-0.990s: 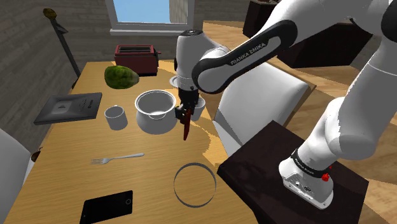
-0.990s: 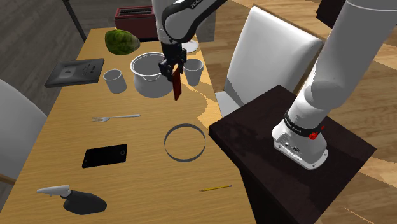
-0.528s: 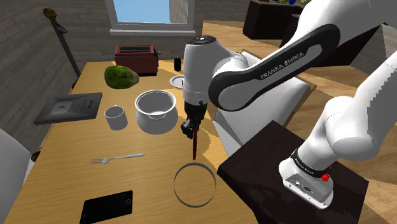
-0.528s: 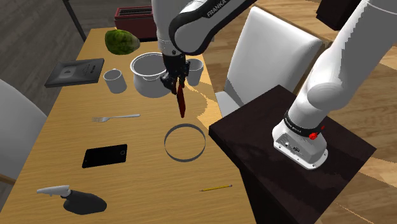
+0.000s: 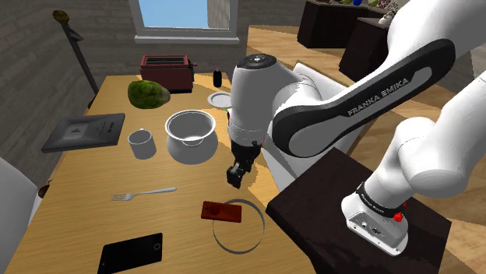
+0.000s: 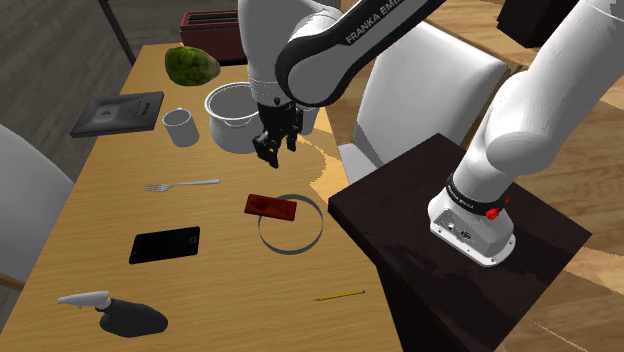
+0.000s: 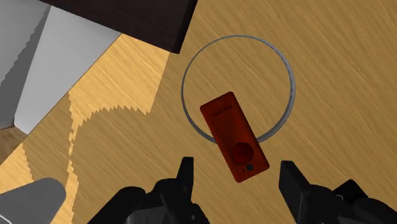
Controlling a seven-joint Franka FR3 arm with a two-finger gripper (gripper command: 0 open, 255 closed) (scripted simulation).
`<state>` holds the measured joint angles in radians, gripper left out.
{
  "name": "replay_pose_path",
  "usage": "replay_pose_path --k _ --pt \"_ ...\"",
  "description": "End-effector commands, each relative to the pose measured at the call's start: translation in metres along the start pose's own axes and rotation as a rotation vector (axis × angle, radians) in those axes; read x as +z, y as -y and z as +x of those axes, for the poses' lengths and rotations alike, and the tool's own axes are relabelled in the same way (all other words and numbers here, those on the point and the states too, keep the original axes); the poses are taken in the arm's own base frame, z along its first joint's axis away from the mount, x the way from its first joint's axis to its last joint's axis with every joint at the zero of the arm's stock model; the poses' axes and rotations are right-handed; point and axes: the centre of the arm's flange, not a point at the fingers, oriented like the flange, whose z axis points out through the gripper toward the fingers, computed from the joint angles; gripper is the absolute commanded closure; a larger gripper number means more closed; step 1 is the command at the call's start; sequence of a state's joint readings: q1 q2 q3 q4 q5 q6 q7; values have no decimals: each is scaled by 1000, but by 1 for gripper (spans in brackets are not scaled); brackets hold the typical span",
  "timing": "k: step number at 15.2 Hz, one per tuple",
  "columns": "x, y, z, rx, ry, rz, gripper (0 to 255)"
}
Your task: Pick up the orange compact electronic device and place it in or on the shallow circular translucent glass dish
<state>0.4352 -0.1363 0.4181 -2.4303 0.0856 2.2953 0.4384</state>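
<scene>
Shoulder view: your gripper [image 5: 236, 176] hangs above the table just beyond the dish [image 5: 260, 226], fingers spread and empty. Half a second ago it carried the red-orange device [image 5: 221, 211] dangling; that device now lies flat across the dish's rim, on the side toward the fork [image 5: 144, 192]. Second exterior view: the gripper [image 6: 270, 148] stands well clear above the device [image 6: 272, 207], which overlaps the dish [image 6: 300, 248] at its rim; count one device, one dish, one fork [image 6: 182, 184]. Wrist view: between the parted fingers of the gripper [image 7: 236, 170], the device [image 7: 233, 135] has one end inside the dish [image 7: 289, 83] and the other outside. You may judge the release done, the placement only partial.
</scene>
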Motion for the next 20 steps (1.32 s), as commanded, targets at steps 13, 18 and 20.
replay_pose_path --k 13,18,20 --pt "120 22 51 -331 69 -46 0" --pt "134 21 51 -331 69 -46 0" --pt "134 21 51 -331 69 -46 0"
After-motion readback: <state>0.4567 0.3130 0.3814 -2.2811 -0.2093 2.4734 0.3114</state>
